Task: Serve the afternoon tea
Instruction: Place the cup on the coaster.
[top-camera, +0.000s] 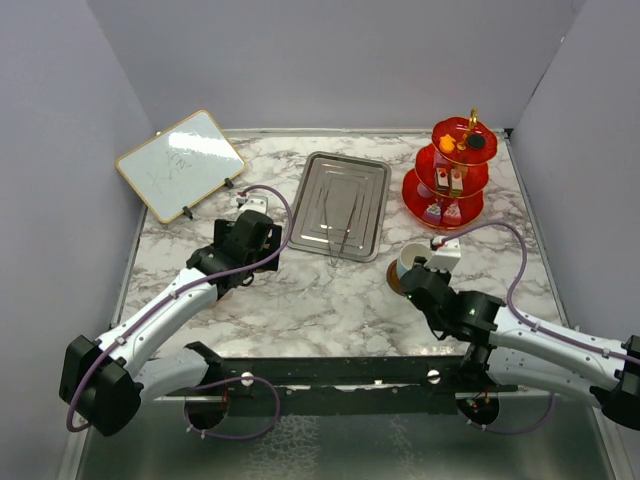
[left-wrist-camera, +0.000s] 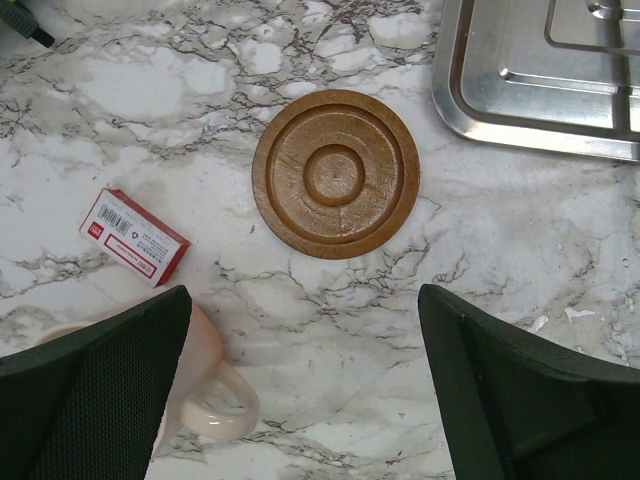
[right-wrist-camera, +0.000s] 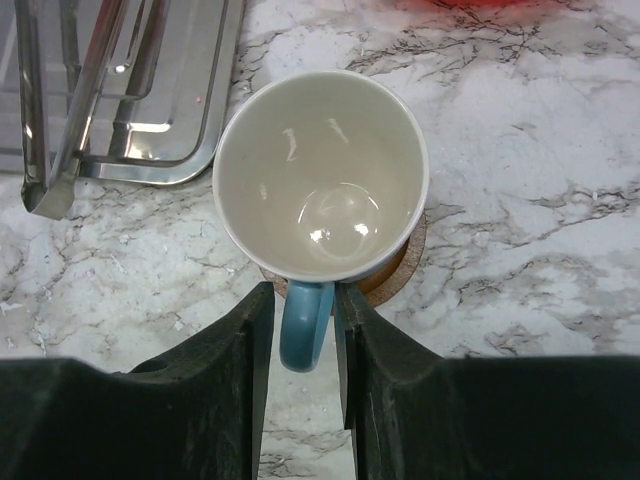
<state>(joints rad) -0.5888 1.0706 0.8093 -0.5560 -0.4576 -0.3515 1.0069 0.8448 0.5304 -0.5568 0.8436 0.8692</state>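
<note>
From above, the cake-laden red stand (top-camera: 418, 188) is noted at the far right of the marble table (top-camera: 300, 300); at the left wrist, a bare brown saucer (left-wrist-camera: 335, 173) is framed by the wide-open left gripper (left-wrist-camera: 303, 300); at the right wrist, the handle of the empty blue cup (right-wrist-camera: 320, 170) is flanked by the right gripper (right-wrist-camera: 305, 290), grip undeterminable.

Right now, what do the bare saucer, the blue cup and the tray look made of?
The saucer looks like wood with a matte brown finish: faint grain and turned concentric rings. The blue cup is likely glazed ceramic: glossy cream inside with sharp highlights, and a blue handle. The tray is metal, probably stainless steel: grey sheen, reflections, pressed steps.
</note>
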